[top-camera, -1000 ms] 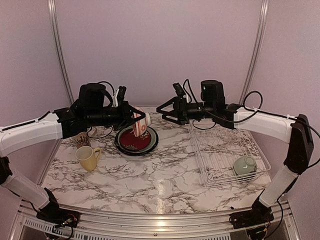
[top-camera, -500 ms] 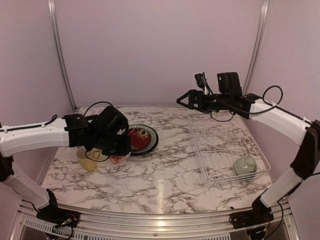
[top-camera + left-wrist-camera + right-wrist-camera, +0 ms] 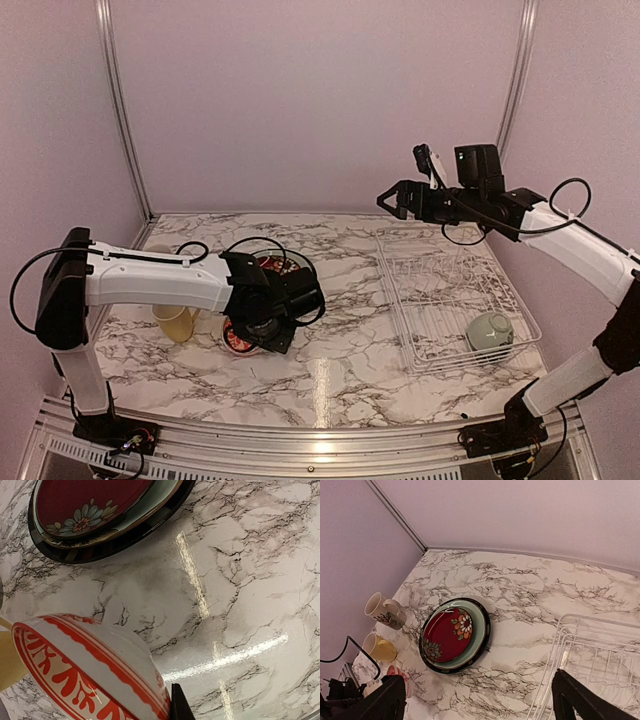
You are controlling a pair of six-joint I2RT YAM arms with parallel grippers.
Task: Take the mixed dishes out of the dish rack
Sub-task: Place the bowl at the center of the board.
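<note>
My left gripper (image 3: 262, 322) is shut on the rim of the red-rimmed white bowl (image 3: 240, 338), which is tilted low over the marble table, next to the yellow mug (image 3: 175, 322). In the left wrist view the bowl (image 3: 85, 670) fills the lower left with one finger (image 3: 179, 705) against its rim. The red patterned plate (image 3: 275, 272) lies on the pale green plate and the black-rimmed plate (image 3: 485, 630). The cream printed mug (image 3: 382, 611) stands at the far left. The dish rack (image 3: 450, 300) holds the pale green bowl (image 3: 490, 330). My right gripper (image 3: 395, 198) is open and empty, high above the rack's far left corner.
The marble table (image 3: 340, 360) ends at a metal rail at the front. Pink walls close the back and sides. The left arm's cables (image 3: 250, 250) loop over the plate stack. The rack's rim also shows in the right wrist view (image 3: 590, 630).
My left gripper has carried the red-rimmed bowl from above the plate stack down and forward to the table beside the yellow mug. My right gripper has moved to the right.
</note>
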